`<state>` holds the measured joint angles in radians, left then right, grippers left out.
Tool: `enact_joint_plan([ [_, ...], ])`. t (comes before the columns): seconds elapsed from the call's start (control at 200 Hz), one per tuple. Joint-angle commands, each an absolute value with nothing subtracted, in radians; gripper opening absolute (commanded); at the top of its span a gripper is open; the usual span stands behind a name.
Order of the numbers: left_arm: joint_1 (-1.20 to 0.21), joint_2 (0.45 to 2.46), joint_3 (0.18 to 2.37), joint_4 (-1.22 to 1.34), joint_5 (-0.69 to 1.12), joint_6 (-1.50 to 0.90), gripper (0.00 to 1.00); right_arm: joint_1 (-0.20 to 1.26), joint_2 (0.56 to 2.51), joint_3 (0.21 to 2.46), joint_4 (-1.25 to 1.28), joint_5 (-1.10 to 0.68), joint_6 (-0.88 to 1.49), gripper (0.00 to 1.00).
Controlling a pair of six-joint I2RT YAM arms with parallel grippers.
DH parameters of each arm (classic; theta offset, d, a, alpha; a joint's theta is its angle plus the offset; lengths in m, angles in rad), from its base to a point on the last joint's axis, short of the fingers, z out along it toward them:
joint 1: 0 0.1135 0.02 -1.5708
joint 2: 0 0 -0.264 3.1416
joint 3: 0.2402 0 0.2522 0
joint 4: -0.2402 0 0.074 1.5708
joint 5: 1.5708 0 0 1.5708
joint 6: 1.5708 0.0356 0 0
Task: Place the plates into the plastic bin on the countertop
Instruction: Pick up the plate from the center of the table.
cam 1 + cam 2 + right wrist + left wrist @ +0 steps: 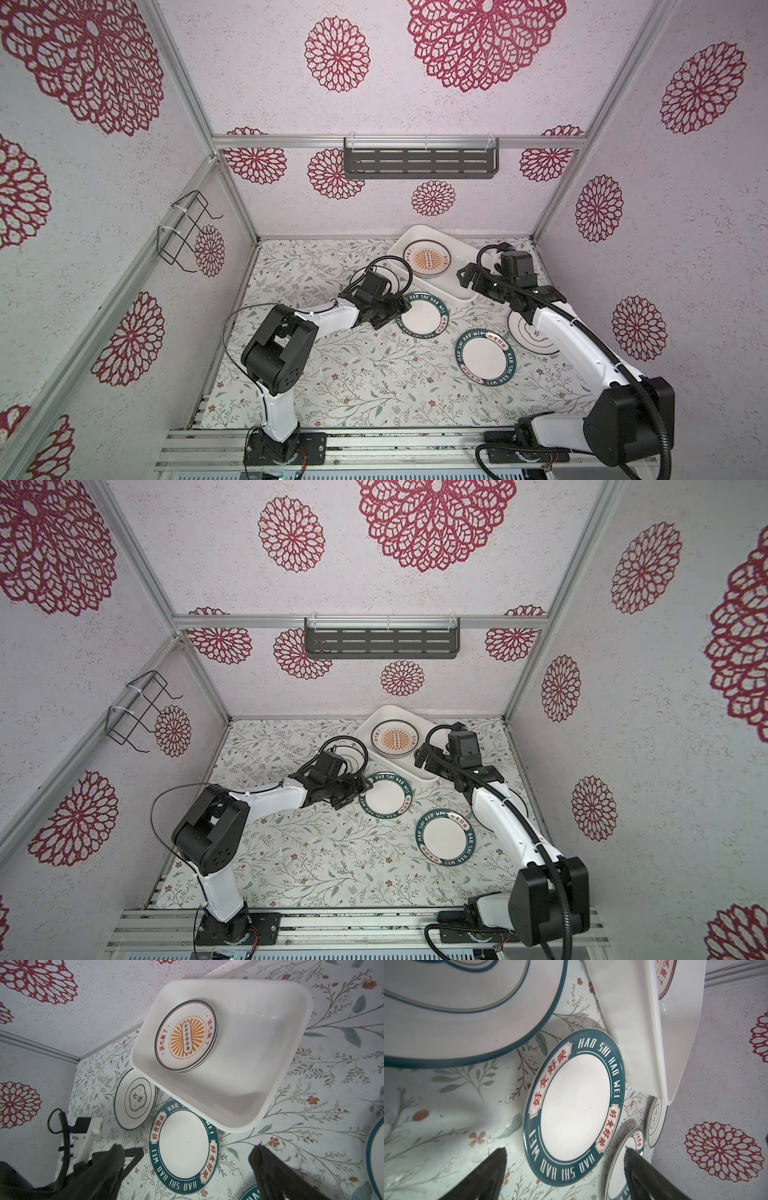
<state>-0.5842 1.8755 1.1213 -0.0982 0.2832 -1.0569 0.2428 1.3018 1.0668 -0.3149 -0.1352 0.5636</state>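
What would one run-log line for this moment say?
left gripper: open, at teal-rimmed plate | right gripper: open, empty | plastic bin: sunburst plate stack inside

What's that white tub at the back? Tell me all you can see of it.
The plastic bin is a shallow white rectangular tub of smooth, glossy-looking plastic, with rounded corners, sloping walls and a rolled rim. It sits upright on the leafy countertop near the back wall, turned at an angle. A small stack of plates, sunburst design on top, lies at one end; the rest of its floor is bare. A teal-rimmed plate lies just beside it.
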Motion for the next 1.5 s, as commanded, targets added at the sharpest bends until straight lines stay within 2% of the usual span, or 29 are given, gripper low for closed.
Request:
enact_joint_plan([
  [0.0,-0.591,1.913,1.115,-0.025,0.281,-1.077,0.88,0.237,1.25,1.054,-0.331,-0.128,0.538,0.99],
  [0.235,-0.591,1.996,1.151,-0.008,0.283,-1.084,0.82,0.226,1.22,1.048,-0.346,-0.121,0.531,0.99],
  [0.555,-0.557,2.056,1.158,0.023,0.328,-1.116,0.54,0.203,1.212,1.036,-0.337,-0.122,0.534,0.99],
  [0.856,-0.537,2.086,1.155,0.055,0.365,-1.139,0.24,0.186,1.195,1.016,-0.321,-0.119,0.547,0.99],
  [1.066,-0.538,2.085,1.17,0.025,0.362,-1.132,0.1,0.169,1.177,0.995,-0.324,-0.115,0.547,0.99],
  [1.321,-0.546,2.048,1.166,-0.004,0.347,-1.12,0.02,0.152,1.157,0.97,-0.313,-0.125,0.55,0.99],
  [1.496,-0.555,1.991,1.169,-0.066,0.323,-1.094,0.0,0.144,1.166,0.966,-0.292,-0.147,0.551,0.99],
])
